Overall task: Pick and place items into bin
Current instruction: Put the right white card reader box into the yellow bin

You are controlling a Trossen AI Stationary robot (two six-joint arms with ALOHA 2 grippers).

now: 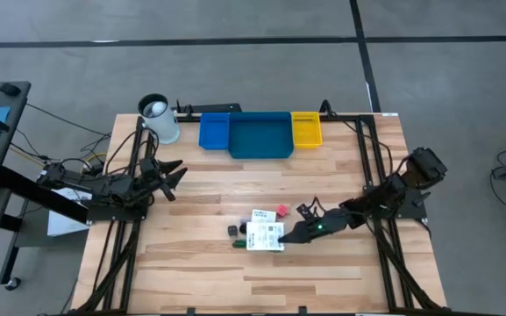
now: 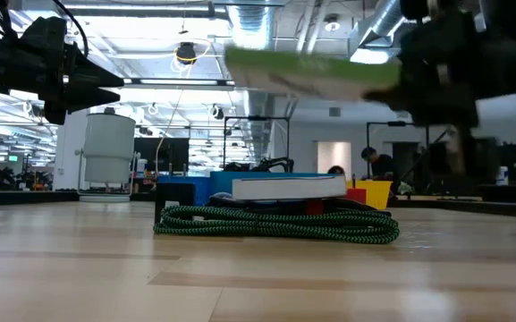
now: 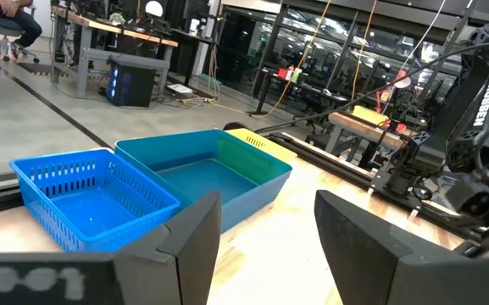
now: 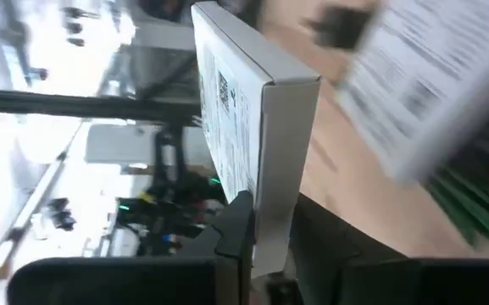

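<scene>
White cardboard shows between the closed fingers of the right gripper [image 4: 252, 246]: it clamps the edge of a flat white box with green print [image 4: 244, 119] and holds it in the air above the pile, where a second white box [image 2: 289, 187] lies on a coil of green-black cable [image 2: 275, 224], with a pink-red cube [image 1: 281, 211] and a black block [image 1: 232, 230] beside them. The step in hand looks like the carry; next the box must travel to the far side and drop into the teal bin [image 1: 260, 136]. Nothing stands between. The left gripper [image 3: 265, 246] waits with fingers apart at the left, near the white cup [image 1: 158, 118].
</scene>
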